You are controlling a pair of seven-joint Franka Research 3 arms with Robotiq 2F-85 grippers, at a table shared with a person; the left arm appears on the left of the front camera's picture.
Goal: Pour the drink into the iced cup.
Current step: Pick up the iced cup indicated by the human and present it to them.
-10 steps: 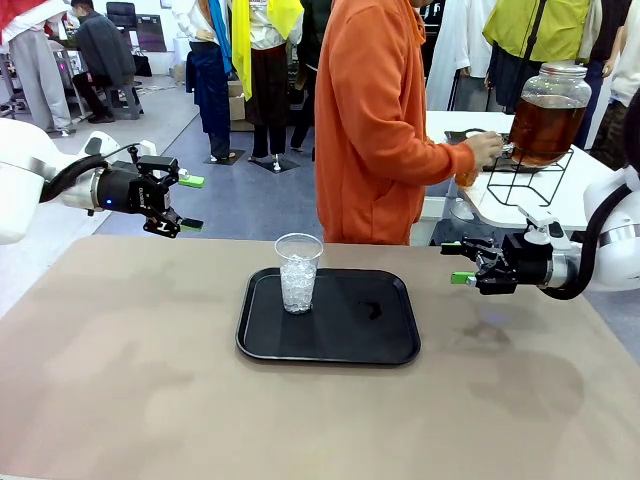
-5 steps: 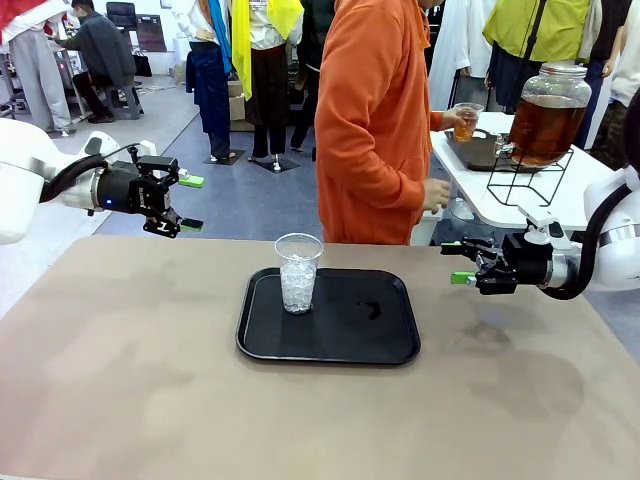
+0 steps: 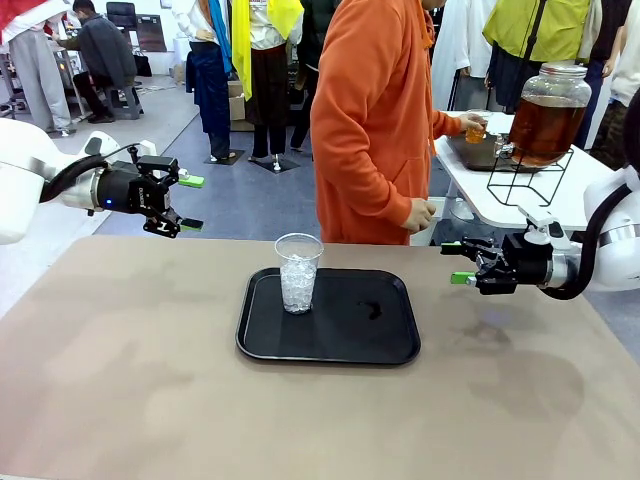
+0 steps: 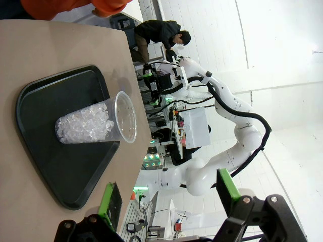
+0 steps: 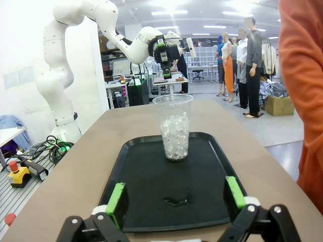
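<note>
Iced cup [image 3: 298,272] on tray [image 3: 385,348], left side

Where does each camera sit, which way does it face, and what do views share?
Front: fixed between the arms on the robot's side, facing across the table at the person in orange; the left gripper and right gripper reach in from the sides, open.
Left wrist: on the left arm, rolled sideways, looking past its own fingers at the iced cup on the tray; the right arm beyond.
Right wrist: on the right arm, facing the iced cup; the left arm behind.
Shared: iced cup and tray.
</note>
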